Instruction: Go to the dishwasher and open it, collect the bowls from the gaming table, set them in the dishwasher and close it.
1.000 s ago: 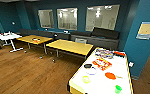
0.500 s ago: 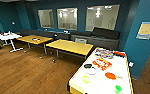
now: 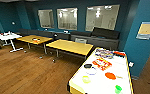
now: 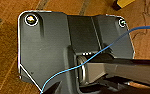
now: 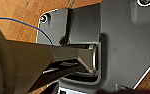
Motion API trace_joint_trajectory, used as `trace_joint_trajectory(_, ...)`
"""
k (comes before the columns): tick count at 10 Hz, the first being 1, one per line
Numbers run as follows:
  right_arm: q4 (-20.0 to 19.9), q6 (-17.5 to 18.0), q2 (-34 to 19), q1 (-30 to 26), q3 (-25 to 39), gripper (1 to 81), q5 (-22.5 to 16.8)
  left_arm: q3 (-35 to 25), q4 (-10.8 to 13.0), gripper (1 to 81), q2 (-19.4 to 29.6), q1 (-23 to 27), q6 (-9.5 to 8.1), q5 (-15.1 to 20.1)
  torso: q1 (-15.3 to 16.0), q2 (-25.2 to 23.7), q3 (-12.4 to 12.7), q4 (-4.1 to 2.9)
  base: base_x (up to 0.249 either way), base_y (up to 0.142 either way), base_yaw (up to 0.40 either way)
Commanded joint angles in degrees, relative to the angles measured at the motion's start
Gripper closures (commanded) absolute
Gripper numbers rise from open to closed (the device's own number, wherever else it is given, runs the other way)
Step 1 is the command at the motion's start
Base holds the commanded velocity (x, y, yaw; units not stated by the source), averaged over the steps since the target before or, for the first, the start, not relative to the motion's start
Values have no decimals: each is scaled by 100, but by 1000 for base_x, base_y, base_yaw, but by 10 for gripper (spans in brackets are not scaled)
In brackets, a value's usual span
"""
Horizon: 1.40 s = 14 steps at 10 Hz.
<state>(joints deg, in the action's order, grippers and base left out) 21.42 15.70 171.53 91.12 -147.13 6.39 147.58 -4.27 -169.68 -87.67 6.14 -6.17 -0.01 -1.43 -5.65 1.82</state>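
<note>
At lower right of the head view stands the gaming table (image 3: 101,86), white-topped with a yellow rim, carrying bowls (image 3: 110,75) in dark, pale, yellow-green, orange and bright green, with game boxes (image 3: 102,63) at its far end; two yellow-wood tables (image 3: 69,46) stand beyond on the wood floor (image 3: 28,72). Both wrist views look down on wood floor, and whether either gripper's fingers are apart or together cannot be told.

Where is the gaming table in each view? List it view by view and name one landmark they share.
Head view: gaming table at lower right, white top with a yellow rim, bowls on it.
Left wrist view: a yellow corner beyond the robot's plate, possibly the table's; cannot tell.
Right wrist view: wooden floor beside the robot's plate.
Shared landmark: the wooden floor.
</note>
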Motion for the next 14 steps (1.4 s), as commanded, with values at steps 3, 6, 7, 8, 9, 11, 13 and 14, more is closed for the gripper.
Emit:
trace_joint_trajectory(3,82,-14,-3,-177,54,10,-252,-28,-21,10,39,228,1,344,1,0,0,0,0,0,-363)
trace_joint_trajectory(6,82,-23,-3,-169,54,10,-252,-36,-22,10,39,220,1,344,1,0,0,0,0,0,-375)
trace_joint_trajectory(7,82,-15,-3,-169,54,10,-252,-28,-22,10,39,228,1,344,1,0,0,0,0,0,-376)
trace_joint_trajectory(8,82,-23,-3,-169,54,10,-252,-36,-30,10,39,228,1,344,1,0,0,0,0,0,-376)
trace_joint_trajectory(9,82,-15,-3,-169,54,10,-252,-28,-30,10,39,220,1,344,1,0,0,0,0,0,-376)
trace_joint_trajectory(11,82,-15,-3,-169,54,10,-243,-36,-30,10,30,228,1,344,1,0,0,0,0,0,-375)
trace_joint_trajectory(13,82,-23,-3,-169,54,10,-252,-36,-30,10,22,220,1,336,1,0,0,0,34,-132,-188)
trace_joint_trajectory(14,82,-23,-3,-169,54,10,-252,-36,-22,10,13,220,1,336,1,0,0,0,68,-195,0)
